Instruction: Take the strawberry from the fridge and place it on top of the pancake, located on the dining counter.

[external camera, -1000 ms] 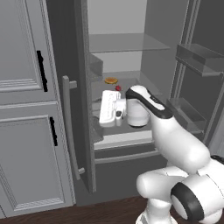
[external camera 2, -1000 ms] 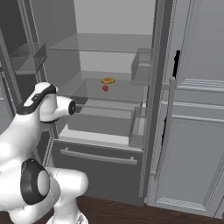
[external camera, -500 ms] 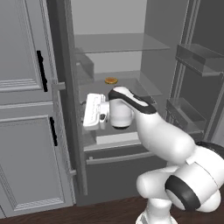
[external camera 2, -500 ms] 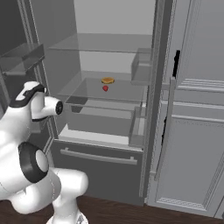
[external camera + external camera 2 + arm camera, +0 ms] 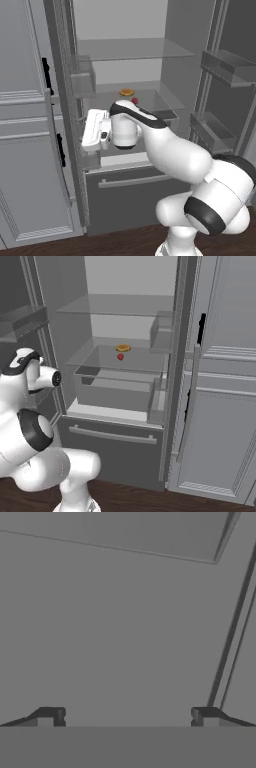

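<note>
The fridge (image 5: pixel 130 186) (image 5: pixel 114 436) stands with both doors open. On its glass middle shelf lies the tiny red strawberry (image 5: pixel 134 101) (image 5: pixel 120 357). My gripper (image 5: pixel 86 133) is low and left of the shelf, beside the left door's inner side, well away from the berry. In the hand view my gripper (image 5: pixel 127 716) is open with nothing between the fingertips (image 5: pixel 50 714), facing a flat grey panel (image 5: pixel 125 612) close up. The pancake lies just behind the berry; the dining counter is out of view.
A flat orange-tan round food (image 5: pixel 126 92) (image 5: pixel 123 348) lies just behind the strawberry. Door bins (image 5: pixel 225 65) (image 5: pixel 162 331) jut out on both doors. Light grey cabinets with black handles (image 5: pixel 30 125) (image 5: pixel 225 406) flank the fridge. Below the shelf is a clear crisper drawer (image 5: pixel 115 391).
The arm has swung left, carrying the hand away from the front of the shelf towards the left door. The left door stands wider open. The jaws stayed open.
</note>
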Available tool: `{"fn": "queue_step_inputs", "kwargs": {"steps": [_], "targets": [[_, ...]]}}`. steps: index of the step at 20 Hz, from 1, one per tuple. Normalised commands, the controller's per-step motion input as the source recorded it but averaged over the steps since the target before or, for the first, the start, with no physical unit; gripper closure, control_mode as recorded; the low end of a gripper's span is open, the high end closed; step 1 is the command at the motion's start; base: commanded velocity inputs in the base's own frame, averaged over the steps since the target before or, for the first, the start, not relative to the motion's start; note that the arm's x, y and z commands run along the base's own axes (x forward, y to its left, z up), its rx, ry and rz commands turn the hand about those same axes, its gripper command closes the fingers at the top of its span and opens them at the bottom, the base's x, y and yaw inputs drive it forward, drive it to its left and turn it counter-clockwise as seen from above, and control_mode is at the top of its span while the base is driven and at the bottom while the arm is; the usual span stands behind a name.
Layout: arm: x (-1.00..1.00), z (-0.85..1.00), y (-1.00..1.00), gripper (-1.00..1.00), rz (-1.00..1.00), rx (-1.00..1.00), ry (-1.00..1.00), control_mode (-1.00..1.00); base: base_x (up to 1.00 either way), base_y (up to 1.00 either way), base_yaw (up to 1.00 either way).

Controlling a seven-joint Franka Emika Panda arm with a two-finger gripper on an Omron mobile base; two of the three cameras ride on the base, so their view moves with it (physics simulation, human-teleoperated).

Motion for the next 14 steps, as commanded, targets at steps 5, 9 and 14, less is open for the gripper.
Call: {"fn": "queue_step_inputs", "kwargs": {"steps": [5, 9, 14], "targets": [[0.00, 0.00, 0.39, -1.00, 0.00, 0.00, 0.02, -1.00, 0.00, 0.00, 0.00], [-0.07, 0.00, -0.51, -1.00, -0.05, -0.05, 0.01, -1.00, 0.00, 0.00, 0.00], [-0.17, 0.00, -0.98, -1.00, -0.10, -0.08, 0.00, -1.00, 0.00, 0.00, 0.00]]}}
